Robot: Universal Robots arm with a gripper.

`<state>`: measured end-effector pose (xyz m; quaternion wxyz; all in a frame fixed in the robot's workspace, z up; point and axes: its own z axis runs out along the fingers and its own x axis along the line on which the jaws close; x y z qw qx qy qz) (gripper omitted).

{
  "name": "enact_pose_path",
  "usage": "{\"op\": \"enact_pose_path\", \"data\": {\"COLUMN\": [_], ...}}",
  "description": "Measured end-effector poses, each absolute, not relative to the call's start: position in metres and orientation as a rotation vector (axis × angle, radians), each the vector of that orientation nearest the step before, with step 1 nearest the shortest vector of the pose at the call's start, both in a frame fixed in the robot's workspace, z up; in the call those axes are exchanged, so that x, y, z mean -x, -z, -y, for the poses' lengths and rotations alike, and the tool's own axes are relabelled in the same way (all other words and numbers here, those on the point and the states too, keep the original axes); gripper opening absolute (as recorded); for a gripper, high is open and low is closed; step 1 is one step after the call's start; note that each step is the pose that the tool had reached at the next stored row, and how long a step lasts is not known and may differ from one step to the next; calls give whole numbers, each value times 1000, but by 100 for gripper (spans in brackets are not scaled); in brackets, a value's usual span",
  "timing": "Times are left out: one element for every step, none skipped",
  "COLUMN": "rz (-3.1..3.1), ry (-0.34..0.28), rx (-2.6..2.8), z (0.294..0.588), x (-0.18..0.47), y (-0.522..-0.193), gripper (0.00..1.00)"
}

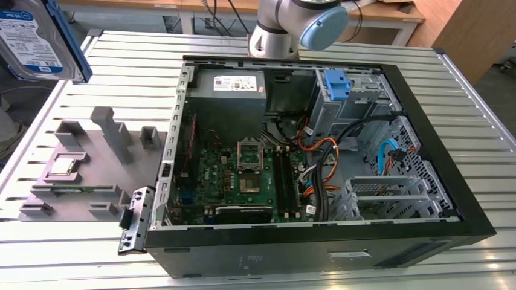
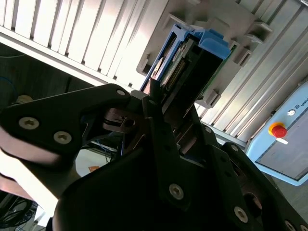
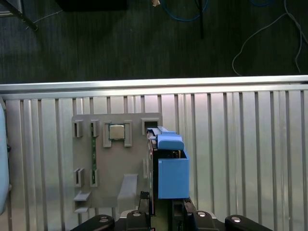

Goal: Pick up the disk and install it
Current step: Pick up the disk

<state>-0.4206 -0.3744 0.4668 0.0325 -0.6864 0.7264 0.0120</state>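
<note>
The disk (image 1: 36,39), silver with a blue-and-white label and a blue carrier edge, hangs high in the air at the exterior view's far left, above the table's corner. In the first wrist view the disk (image 3: 172,168) stands on edge, blue carrier outward, with my gripper (image 3: 161,211) shut on its near end. In the second wrist view the black fingers (image 2: 144,103) clamp the disk (image 2: 192,60) from both sides. The grey parts fixture (image 3: 115,159) lies on the table directly below it.
An open black computer case (image 1: 451,181) lies on the slatted aluminium table (image 1: 129,54), with a motherboard (image 1: 241,175), a grey power-supply box (image 1: 229,81) and a drive cage carrying a blue bracket (image 1: 337,84). The grey fixture (image 1: 81,166) holds small parts. The arm's base (image 1: 274,36) stands behind the case.
</note>
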Motion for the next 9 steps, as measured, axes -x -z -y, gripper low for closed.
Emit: {"op": "enact_pose_path", "data": {"rz": [-2236,-2236,-2236,-2236,-2236,-2236,-2236,-2236,-2236], "ry": [-37,-37,-37,-37,-37,-37,-37,-37,-37], "rx": [2113,2113,2113,2113,2113,2113,2113,2113,2113], "z": [374,374,374,374,374,374,374,374,374], "x": [420,420,419,418,417,416,415,414,413], "y": [-467,-467,-467,-467,-467,-467,-467,-467,-467], "gripper": [35,35,35,35,35,35,35,35,35]}}
